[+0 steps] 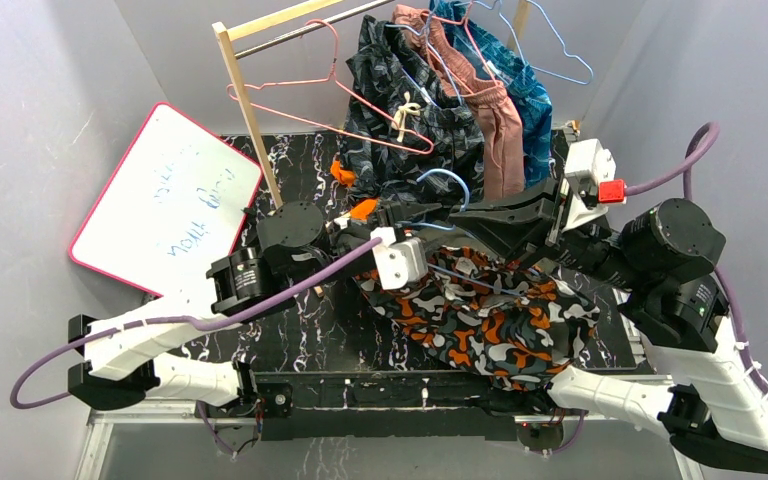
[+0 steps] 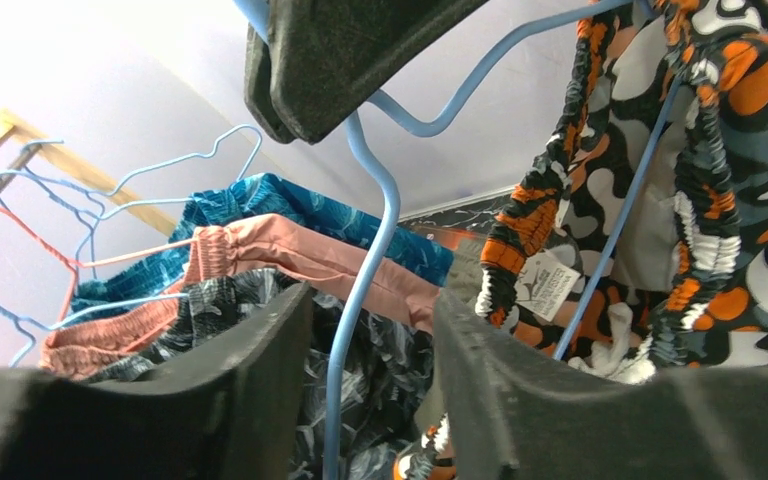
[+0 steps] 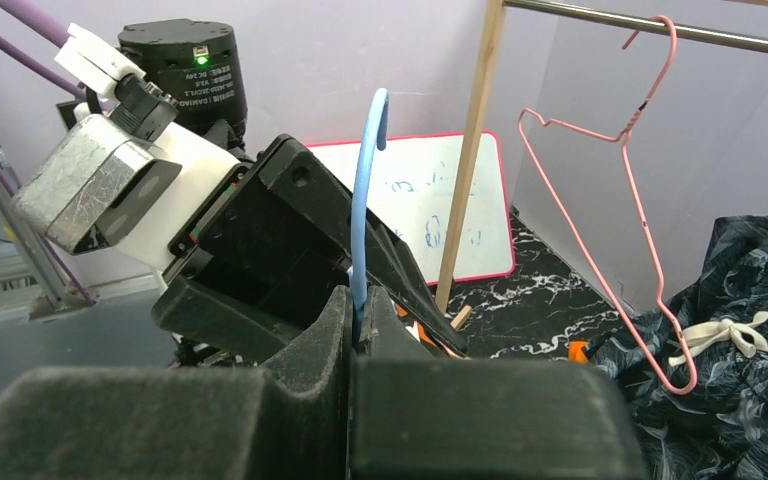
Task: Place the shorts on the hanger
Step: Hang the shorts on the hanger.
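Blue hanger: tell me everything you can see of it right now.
The hanger is thin light-blue wire that looks like painted metal. Its curved hook stands upright above the table. The right gripper is shut on its neck just below the hook. Lower down, one wire passes between the open fingers of the left gripper, with no clear contact. Another arm runs inside the elastic waistband of the camouflage shorts. The bottom bar is partly visible.

Right gripper [image 3: 358,335] clamped on blue hanger [image 3: 364,200] wire, hook upright above the fingers. Left arm [image 3: 250,240] directly behind. Pink hanger [image 3: 636,115] hangs from rail [image 3: 610,22]; whiteboard [image 3: 430,200] leans beyond wooden post [image 3: 470,150]; dark shorts [image 3: 750,400] lower right
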Robot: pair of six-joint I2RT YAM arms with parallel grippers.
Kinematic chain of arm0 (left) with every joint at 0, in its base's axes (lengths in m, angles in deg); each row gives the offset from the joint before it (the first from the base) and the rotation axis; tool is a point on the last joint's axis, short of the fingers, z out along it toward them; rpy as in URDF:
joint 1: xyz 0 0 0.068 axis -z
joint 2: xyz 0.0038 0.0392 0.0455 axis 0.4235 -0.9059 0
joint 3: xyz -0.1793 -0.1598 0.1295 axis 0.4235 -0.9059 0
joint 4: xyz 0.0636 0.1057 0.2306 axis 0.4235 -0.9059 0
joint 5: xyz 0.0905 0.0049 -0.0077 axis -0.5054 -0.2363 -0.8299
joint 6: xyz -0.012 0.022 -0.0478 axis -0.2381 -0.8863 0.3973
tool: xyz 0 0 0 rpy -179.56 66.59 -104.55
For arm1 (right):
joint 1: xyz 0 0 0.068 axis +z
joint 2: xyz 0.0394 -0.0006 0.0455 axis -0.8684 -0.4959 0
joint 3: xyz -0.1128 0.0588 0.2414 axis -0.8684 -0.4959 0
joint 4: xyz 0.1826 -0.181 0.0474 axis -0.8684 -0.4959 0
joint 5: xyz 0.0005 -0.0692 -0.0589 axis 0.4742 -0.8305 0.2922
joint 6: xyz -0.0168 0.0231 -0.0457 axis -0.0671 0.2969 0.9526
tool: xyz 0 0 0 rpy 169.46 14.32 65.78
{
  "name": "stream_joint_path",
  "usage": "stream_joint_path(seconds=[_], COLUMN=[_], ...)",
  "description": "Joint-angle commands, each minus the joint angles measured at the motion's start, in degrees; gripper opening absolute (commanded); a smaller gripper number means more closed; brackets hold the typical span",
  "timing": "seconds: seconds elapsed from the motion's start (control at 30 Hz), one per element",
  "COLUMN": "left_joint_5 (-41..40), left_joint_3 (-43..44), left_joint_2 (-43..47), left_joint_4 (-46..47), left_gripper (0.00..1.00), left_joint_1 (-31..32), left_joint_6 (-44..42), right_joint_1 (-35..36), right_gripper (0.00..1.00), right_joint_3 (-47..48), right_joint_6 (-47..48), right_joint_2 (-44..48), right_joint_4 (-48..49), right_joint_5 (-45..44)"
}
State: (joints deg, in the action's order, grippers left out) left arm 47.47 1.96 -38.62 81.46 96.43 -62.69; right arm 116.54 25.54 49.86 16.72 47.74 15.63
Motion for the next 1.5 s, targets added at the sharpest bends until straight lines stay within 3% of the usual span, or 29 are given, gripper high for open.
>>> stream_joint_path(seconds=[0.0,0.27,0.4,0.63,0.73,0.97,1.13,1.33,1.47], left_joint_5=[0.83,-1.31,-3.72,-5.33,-5.18,-3.33,-2.32,-0.52,-0.09], left_joint_3=[0.31,-2.90,-3.22,-5.83,-6.02,-6.03,-6.35,-7.08,-8.99], left_joint_2=[1.23,3.96,4.19,5.23,5.46,6.27,6.47,7.74,9.69], left_joint_4=[3.78,11.43,13.48,17.30,17.67,17.04,16.95,16.05,16.64], left_gripper=[0.40,0.00,0.00,0.00,0.00,0.00,0.00,0.00,0.00], left_joint_1=[-0.01,-0.01,-0.01,-0.01,-0.01,-0.01,-0.01,-0.01,-0.01], left_joint_6=[-1.37,1.71,3.21,3.57,3.57,4.11,4.42,3.92,3.53], right_joint_1=[-0.06,-0.03,-0.03,-0.02,-0.04,-0.02,-0.02,-0.02,-0.03], right_gripper=[0.00,0.00,0.01,0.44,0.53,0.57,0.52,0.62,0.57], right_joint_3=[-0.22,-0.62,-0.76,-0.99,0.46,1.09,2.24,2.61,5.88], right_joint_6=[-0.42,1.46,2.30,3.08,4.95,7.91,8.27,9.60,10.00], right_joint_2=[1.50,1.40,1.36,2.76,2.72,2.11,0.20,-0.59,-2.97], right_joint_4=[6.71,4.46,2.43,0.48,-3.65,-8.66,-7.77,-5.29,-8.98], right_joint_5=[1.26,-1.26,-2.41,-1.99,-2.36,-5.77,-4.63,-7.49,-5.99])
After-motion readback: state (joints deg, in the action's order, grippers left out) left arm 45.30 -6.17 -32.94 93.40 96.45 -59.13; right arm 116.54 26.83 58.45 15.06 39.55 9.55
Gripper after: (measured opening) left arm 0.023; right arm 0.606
